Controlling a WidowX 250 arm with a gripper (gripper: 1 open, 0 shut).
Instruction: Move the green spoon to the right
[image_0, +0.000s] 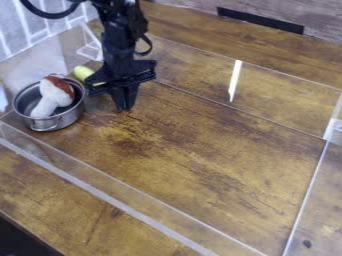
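The green spoon (84, 72) shows only as a pale yellow-green end poking out to the left of the black gripper (123, 100), just behind the steel bowl. The rest of it runs in behind the fingers and is hidden. The gripper points straight down at the wooden table, its fingers drawn together into one narrow point that appears to pinch the spoon's hidden end.
A steel bowl (30, 119) holding a white-and-red item stands at the left, close beside the gripper. A low clear wall (80, 185) frames the work area, and a clear upright strip (235, 80) stands right of centre. A grey wall with white lines (40, 25) is at the back left.
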